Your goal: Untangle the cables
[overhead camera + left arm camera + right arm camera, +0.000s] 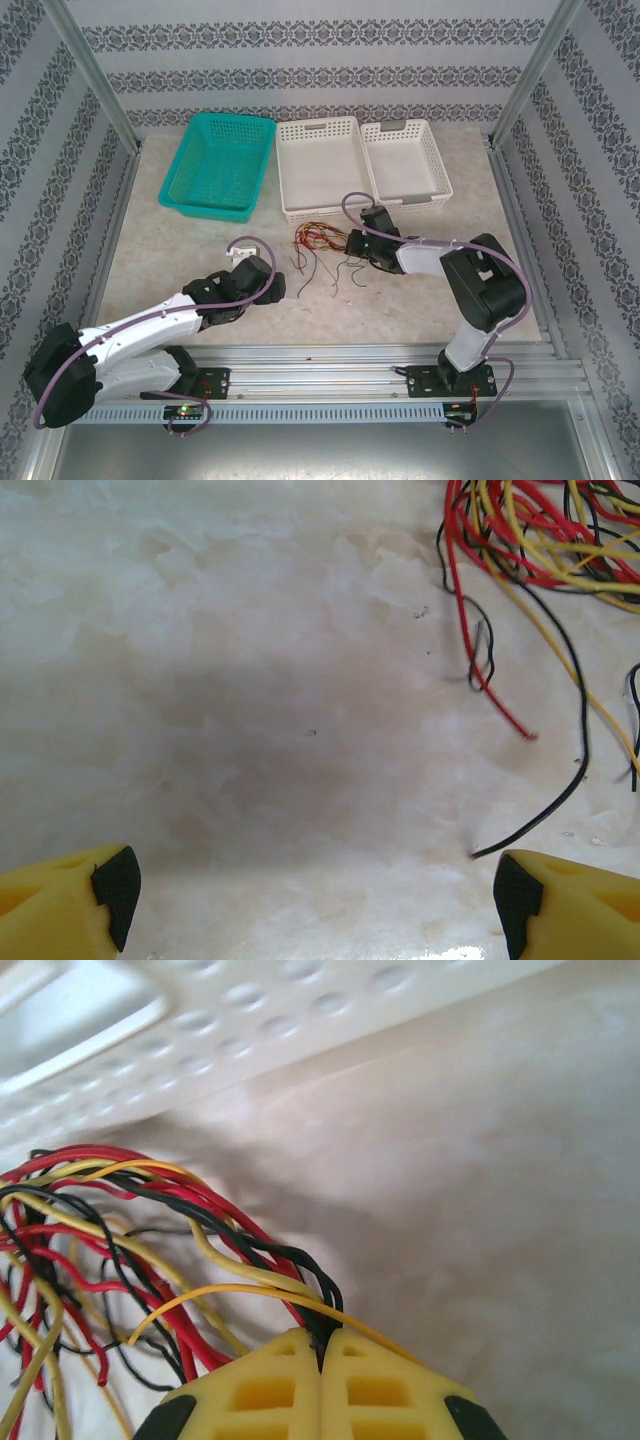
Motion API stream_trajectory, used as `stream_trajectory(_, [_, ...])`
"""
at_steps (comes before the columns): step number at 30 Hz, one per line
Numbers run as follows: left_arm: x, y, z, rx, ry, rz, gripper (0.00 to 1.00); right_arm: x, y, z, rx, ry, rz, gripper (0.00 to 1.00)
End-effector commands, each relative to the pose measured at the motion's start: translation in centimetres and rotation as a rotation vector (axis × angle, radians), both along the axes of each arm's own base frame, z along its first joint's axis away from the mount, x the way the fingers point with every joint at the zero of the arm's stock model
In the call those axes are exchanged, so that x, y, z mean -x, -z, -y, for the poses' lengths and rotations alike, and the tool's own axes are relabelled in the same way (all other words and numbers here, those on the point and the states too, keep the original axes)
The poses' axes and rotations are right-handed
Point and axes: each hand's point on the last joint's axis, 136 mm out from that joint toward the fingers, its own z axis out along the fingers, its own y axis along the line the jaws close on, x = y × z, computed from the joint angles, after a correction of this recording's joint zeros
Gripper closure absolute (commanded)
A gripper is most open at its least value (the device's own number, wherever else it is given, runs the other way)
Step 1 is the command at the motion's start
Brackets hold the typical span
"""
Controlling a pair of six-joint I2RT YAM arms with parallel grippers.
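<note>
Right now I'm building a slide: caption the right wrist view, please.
Right pincer shut on the cables, a red, yellow and black tangle near a white basket.

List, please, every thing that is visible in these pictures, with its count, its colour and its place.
teal basket: one, teal, far left of the table, empty
white baskets: two, white, side by side to the right of the teal one, the second further right, both empty
cables: several in one tangle, red, yellow and black, table centre, before the white baskets
table: one, pale marble pattern
arms: two, white and black, at the near edge, the right one
left gripper: yellow with black pads, open, over bare table left of the tangle
right gripper: yellow, shut on the cables
</note>
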Motion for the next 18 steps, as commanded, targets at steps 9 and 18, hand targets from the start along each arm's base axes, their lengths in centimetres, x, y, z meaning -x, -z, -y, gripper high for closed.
stream_trajectory(9, [-1.0, -1.7, 1.5, 0.068, -0.024, 0.043, 0.07, 4.7, -4.3, -1.9, 0.032, -0.243, 0.157, 1.00])
stream_trajectory(18, [-2.0, -1.4, 5.0, 0.214, 0.052, 0.075, 0.06, 6.4, -6.8, -3.3, -0.066, -0.324, 0.235, 1.00])
